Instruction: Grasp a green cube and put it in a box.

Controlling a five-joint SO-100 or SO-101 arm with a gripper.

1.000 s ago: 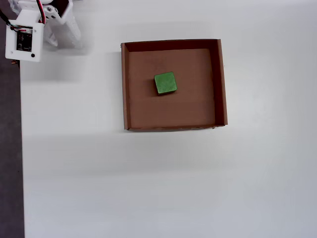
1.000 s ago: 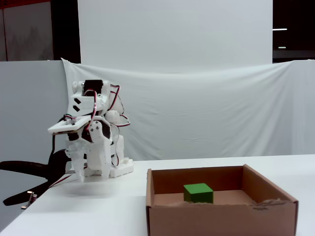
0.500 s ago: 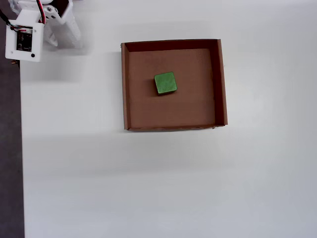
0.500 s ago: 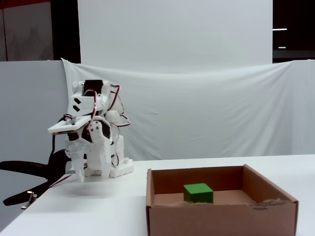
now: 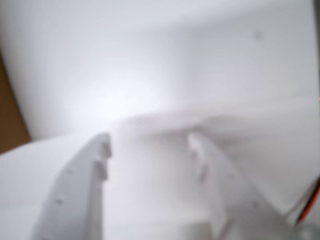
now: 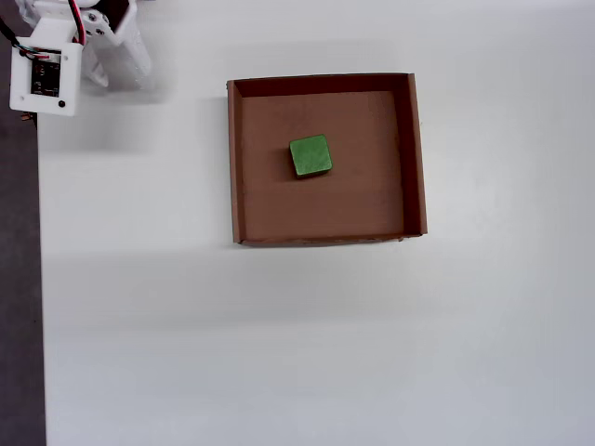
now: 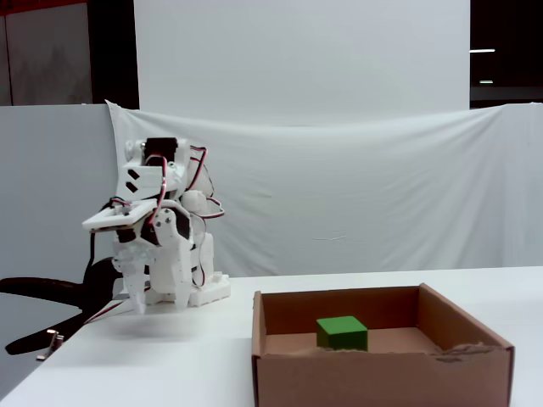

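Sitting folded at the far left of the fixed view, the arm (image 7: 161, 229) is tucked over its base, with the gripper (image 7: 136, 301) pointing down at the table (image 7: 170, 356), well apart from the box (image 7: 382, 373). Wrist view shows the gripper (image 5: 150, 145) with its two fingers (image 5: 97, 155) spread and only bare white surface between them, so it reads as released and empty.

Moving right, the green cube (image 6: 310, 155) lies flat on the box floor, a bit above and left of centre in the overhead view, clear of all four walls (image 6: 234, 158). Fixed view agrees: green cube (image 7: 343, 332) inside, behind the front wall.

Judgement: the task looks done, with the cube in the box and nothing gripped. Nothing seems left except maybe the arm settling at rest.

Hard to make out: the wrist view is badly blurred and washed out; a brown sliver (image 5: 10, 115) at its left edge is probably the box, but I cannot be sure. Overhead view cuts the arm (image 6: 65, 46) off at the top-left corner, gripper not clear there. Front wall hides the cube's lower part in the fixed view.
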